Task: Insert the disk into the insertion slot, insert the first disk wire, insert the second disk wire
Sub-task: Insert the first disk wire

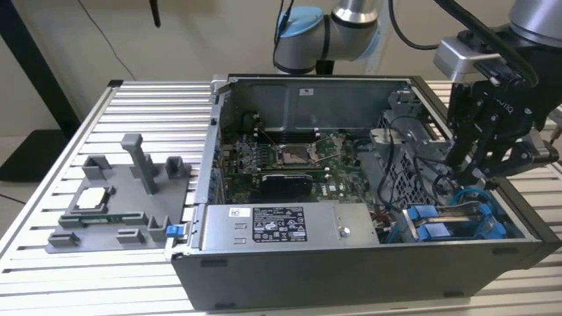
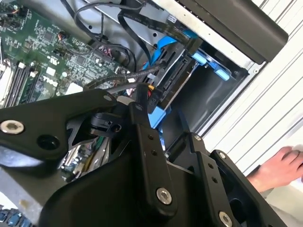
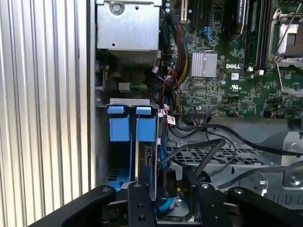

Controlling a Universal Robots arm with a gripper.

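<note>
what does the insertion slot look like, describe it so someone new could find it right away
Find the open computer case on the slatted table, then the grey labelled power supply box inside it. Next to that box, toward the exterior view's right, is the insertion slot; two bright blue tabs side by side at its mouth set it apart.

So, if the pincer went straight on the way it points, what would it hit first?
Likely the black cable plug just ahead of the pincer, beside the blue-tabbed slot; depth is unclear.
</note>
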